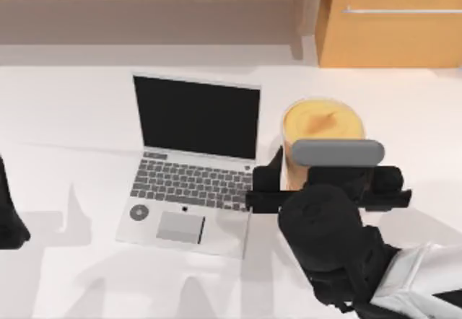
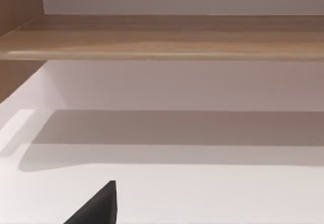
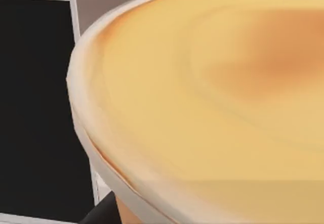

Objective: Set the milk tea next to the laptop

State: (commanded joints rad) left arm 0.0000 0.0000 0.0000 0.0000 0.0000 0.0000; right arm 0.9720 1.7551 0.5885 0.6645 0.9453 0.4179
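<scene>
The laptop (image 1: 191,164) lies open at the table's middle, black screen toward the back, grey keys and touchpad toward the front. Just right of it is the milk tea (image 1: 322,122), a round cup with a creamy yellow-orange top and pale orange sides. My right gripper (image 1: 328,176) straddles the cup from the front, a dark finger (image 1: 268,175) pressed to the cup's laptop side. The right wrist view looks closely down on the milk tea's top (image 3: 212,97), with the laptop screen (image 3: 35,107) beside it. My left arm (image 1: 9,221) is parked at the table's left edge.
A wooden shelf (image 1: 151,1) runs along the back, with a wooden cabinet (image 1: 390,23) at the back right. White table (image 1: 72,102) stretches left of the laptop and in front of it. The left wrist view faces the shelf board (image 2: 162,36) over bare table.
</scene>
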